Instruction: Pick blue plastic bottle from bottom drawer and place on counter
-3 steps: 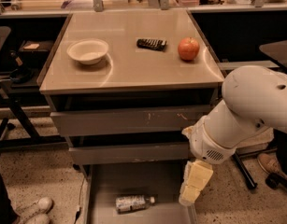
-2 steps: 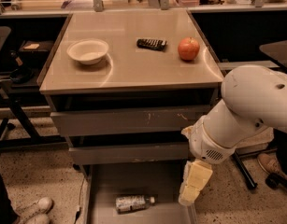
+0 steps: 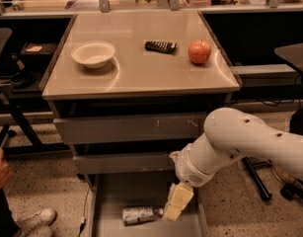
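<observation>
Downward, the bent arm (image 3: 240, 144) points its gripper (image 3: 176, 204) near the bottom drawer's (image 3: 136, 189) front edge, beside the blue plastic bottle (image 3: 137, 215). Open or closed: cannot tell.

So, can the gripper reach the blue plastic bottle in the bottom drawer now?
Probably yes. The bottom drawer is pulled open, and the blue plastic bottle lies on its side on the drawer floor with nothing covering it. The gripper hangs inside the drawer, close beside one end of the bottle, and nothing stands between them.
</observation>
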Robot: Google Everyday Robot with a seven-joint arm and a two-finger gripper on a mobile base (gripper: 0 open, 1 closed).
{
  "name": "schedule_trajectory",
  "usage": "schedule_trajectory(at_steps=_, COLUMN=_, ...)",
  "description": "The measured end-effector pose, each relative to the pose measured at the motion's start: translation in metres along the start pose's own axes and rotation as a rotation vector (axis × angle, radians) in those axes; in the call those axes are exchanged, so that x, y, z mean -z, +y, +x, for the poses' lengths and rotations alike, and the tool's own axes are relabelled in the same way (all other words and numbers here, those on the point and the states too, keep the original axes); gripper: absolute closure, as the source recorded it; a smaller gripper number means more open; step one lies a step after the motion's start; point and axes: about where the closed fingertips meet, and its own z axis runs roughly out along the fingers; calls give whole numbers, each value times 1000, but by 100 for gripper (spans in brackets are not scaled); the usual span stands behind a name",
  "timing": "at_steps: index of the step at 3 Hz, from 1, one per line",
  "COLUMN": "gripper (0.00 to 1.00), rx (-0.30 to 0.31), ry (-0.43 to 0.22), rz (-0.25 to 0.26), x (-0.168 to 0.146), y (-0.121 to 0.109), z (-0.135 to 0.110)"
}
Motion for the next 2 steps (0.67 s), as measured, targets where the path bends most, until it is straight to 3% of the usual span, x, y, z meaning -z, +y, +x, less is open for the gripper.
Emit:
schedule_trajectory(at_steps=1, gripper=0, rx=-17, ry=-42, rz=24, x=-89, y=-46, z=-4)
schedule_trajectory(at_steps=2, gripper=0, rx=-18, ry=-48, rz=32, x=-91, y=-48, z=-6)
